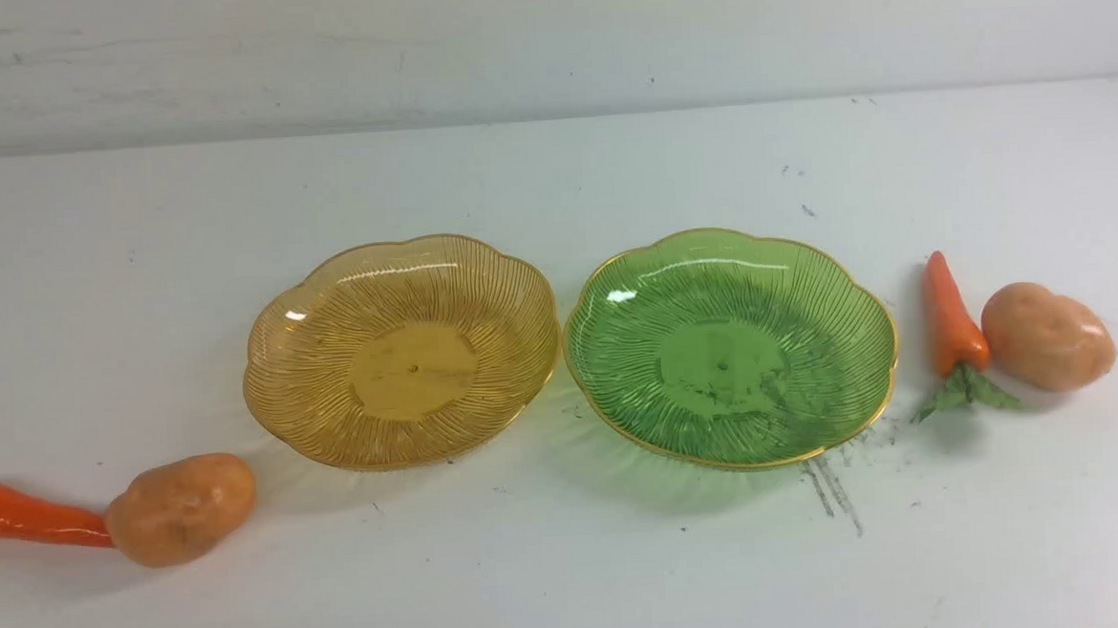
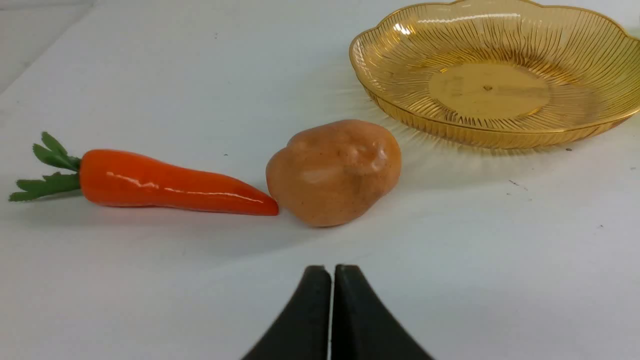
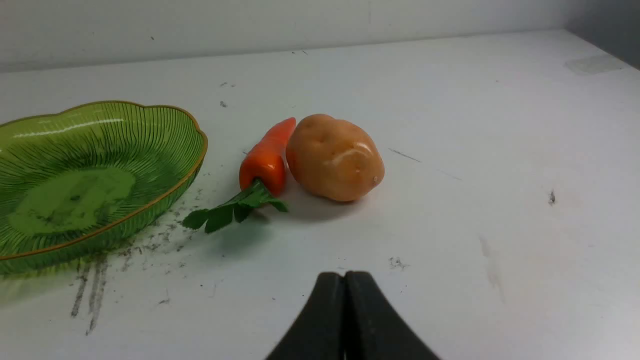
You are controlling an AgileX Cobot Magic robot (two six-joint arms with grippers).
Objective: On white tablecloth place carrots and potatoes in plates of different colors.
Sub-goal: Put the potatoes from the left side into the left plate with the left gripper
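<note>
The white cloth (image 1: 552, 180) covers the whole table, speckled and scuffed towards its near-right part. In its middle sit the two ribbed plates side by side, rims nearly touching: the amber plate (image 1: 481, 289) to the left and the green plate (image 1: 828, 338) to the right, both empty. They look like thin, stiff plastic that would slide if knocked.

The left potato (image 1: 180, 509) lies towards the near-left corner, just off the amber plate. The right potato (image 1: 1046, 335) lies by the right edge, beyond the green plate. Both look smooth, shiny and rounded, probably light and hard. I'd say they could squirt out of a pinch, so take them across the narrow waist at the middle.

The left carrot (image 1: 24, 514) points its tip against the left potato, running out towards the left edge. The right carrot (image 1: 951, 317) lies between the green plate and the right potato, close against the potato, with its leaves towards the near edge. They are glossy and tapered, so the thick shoulder near the leaves seems the safest hold; the leaves look floppy.

The left gripper (image 2: 332, 272) and the right gripper (image 3: 345, 277) are each pressed closed on nothing, short of their vegetables.
</note>
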